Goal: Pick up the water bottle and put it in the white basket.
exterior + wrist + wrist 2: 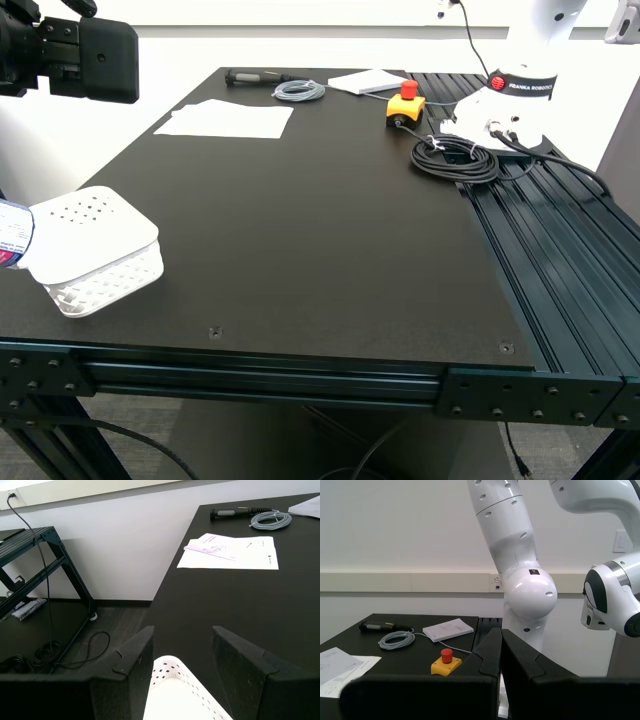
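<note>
Seemingly not yet binned, the water bottle [12,233] lies beside the white basket [95,250]; first claw [182,652] apart, second claw [501,652] together.

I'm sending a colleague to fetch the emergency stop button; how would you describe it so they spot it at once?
Start at the white robot arm's base at the far end of the black table. Just toward the exterior view's left of it, beside the coiled black cable, sits the emergency stop button. It alone is a yellow box with a red mushroom cap.
</note>
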